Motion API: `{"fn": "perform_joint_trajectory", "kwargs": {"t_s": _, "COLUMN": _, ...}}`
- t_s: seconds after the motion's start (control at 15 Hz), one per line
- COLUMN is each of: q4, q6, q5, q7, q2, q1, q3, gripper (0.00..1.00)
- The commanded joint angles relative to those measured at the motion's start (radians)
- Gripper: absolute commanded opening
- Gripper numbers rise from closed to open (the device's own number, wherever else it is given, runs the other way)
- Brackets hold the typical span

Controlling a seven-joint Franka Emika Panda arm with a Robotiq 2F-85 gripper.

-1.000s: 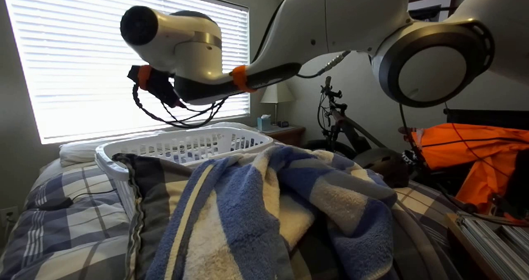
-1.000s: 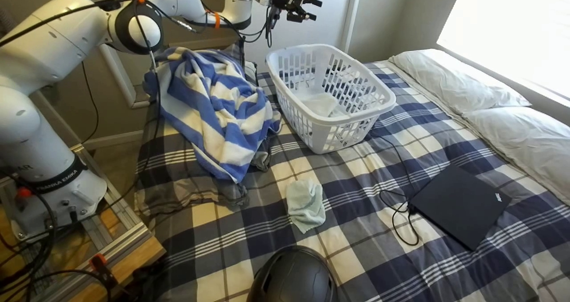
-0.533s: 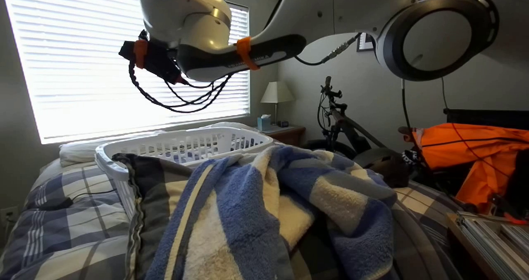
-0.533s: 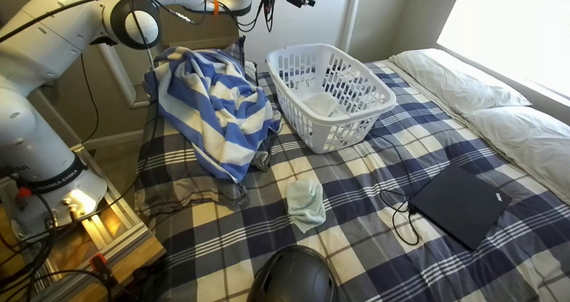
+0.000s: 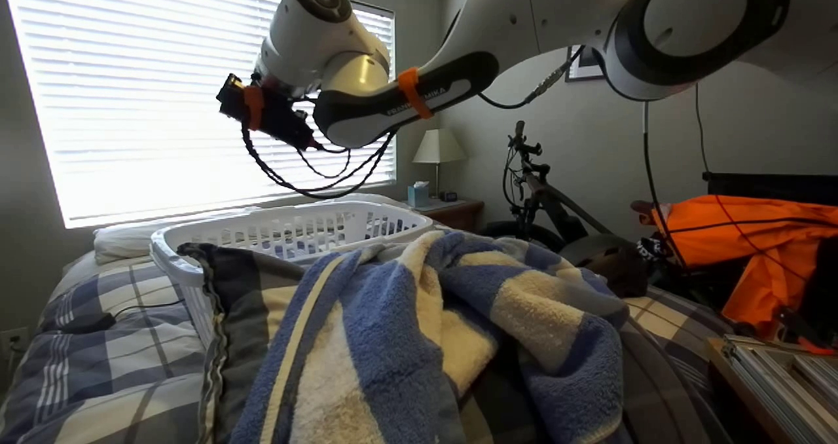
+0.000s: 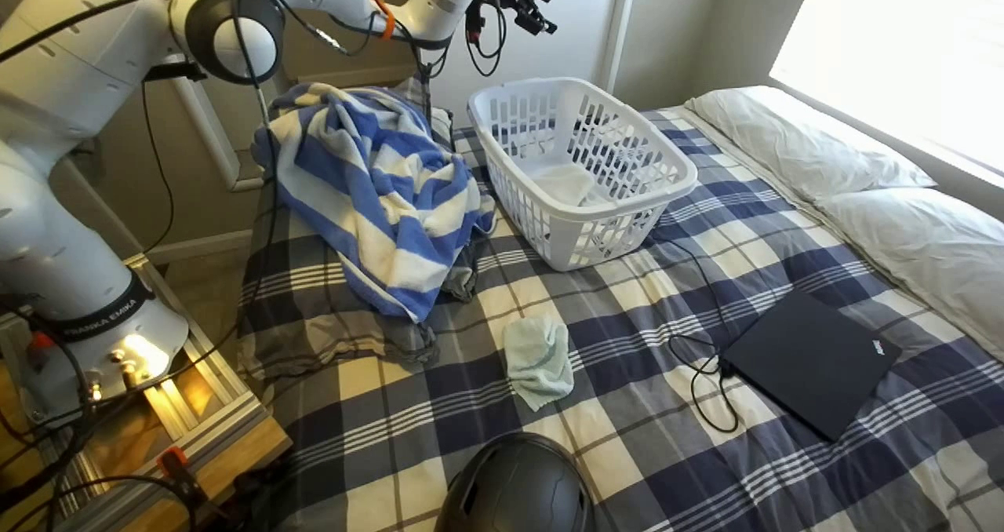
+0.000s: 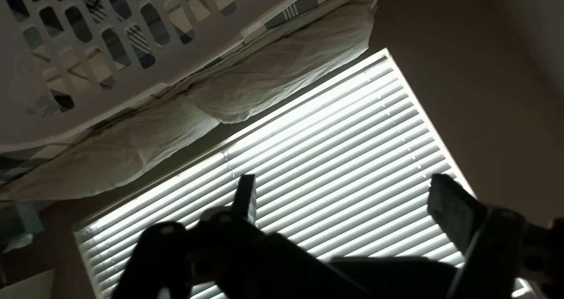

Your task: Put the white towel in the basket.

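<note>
The white towel [image 6: 563,184] is seen low inside the slotted white laundry basket [image 6: 572,212], bunched, partly hidden by the near rim and wall. The basket is set upright on the plaid bedspread [image 6: 627,406]. The fingers [image 7: 451,211] are spread wide; in the wrist view, the window blinds [image 7: 343,166] are framed in the gap between them. They are held higher than the rim by the Panda arm [image 6: 78,77], apart from the basket. A blue-and-cream striped terry towel [image 6: 396,202] is heaped just beside the basket, draped over a dark plaid pillow [image 6: 329,336]. A pale washcloth [image 6: 539,363], slightly mint, is crumpled on the bedspread, near the basket but apart from it. A closed black laptop [image 6: 812,365] is laid flat near the white pillows [image 6: 808,140]. A black helmet [image 6: 518,489] is cropped by the lower edge of an exterior view. In an exterior view, a table lamp [image 5: 438,148], a tissue box [image 5: 418,196], a bicycle [image 5: 555,209] and orange fabric [image 5: 740,231] are shown in the background.
</note>
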State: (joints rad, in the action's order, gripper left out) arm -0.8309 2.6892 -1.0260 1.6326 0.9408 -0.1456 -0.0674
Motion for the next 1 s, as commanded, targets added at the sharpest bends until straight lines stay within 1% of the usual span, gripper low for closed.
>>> {"fn": "perform_joint_trajectory", "kwargs": {"t_s": 0.0, "q4": -0.233, "q6": 0.045, "q5": 0.014, "q7": -0.248, "q2": -0.181, "q1": -0.099, "q3": -0.100, "gripper": 1.00}}
{"fn": "perform_joint_trajectory", "kwargs": {"t_s": 0.07, "q4": -0.268, "q6": 0.054, "q5": 0.029, "q7": -0.331, "q2": -0.212, "q1": -0.132, "q3": -0.139, "gripper": 1.00}}
{"fn": "perform_joint_trajectory", "kwargs": {"t_s": 0.2, "q4": -0.339, "q6": 0.069, "q5": 0.046, "q7": -0.480, "q2": -0.269, "q1": -0.217, "q3": -0.240, "gripper": 1.00}}
{"fn": "perform_joint_trajectory", "kwargs": {"t_s": 0.4, "q4": -0.454, "q6": 0.074, "q5": 0.098, "q7": -0.701, "q2": -0.349, "q1": -0.367, "q3": -0.423, "gripper": 1.00}}
{"fn": "perform_joint_trajectory", "kwargs": {"t_s": 0.47, "q4": -0.494, "q6": 0.074, "q5": 0.126, "q7": -0.776, "q2": -0.372, "q1": -0.426, "q3": -0.494, "gripper": 1.00}}
{"fn": "perform_joint_trajectory", "kwargs": {"t_s": 0.6, "q4": -0.579, "q6": 0.066, "q5": 0.199, "q7": -0.930, "q2": -0.408, "q1": -0.567, "q3": -0.660, "gripper": 1.00}}
{"fn": "perform_joint_trajectory", "kwargs": {"t_s": 0.67, "q4": -0.623, "q6": 0.061, "q5": 0.243, "q7": -1.006, "q2": -0.420, "q1": -0.635, "q3": -0.732, "gripper": 1.00}}
{"fn": "perform_joint_trajectory", "kwargs": {"t_s": 0.93, "q4": -0.815, "q6": 0.026, "q5": 0.458, "q7": -1.322, "q2": -0.461, "q1": -0.908, "q3": -0.996, "gripper": 1.00}}
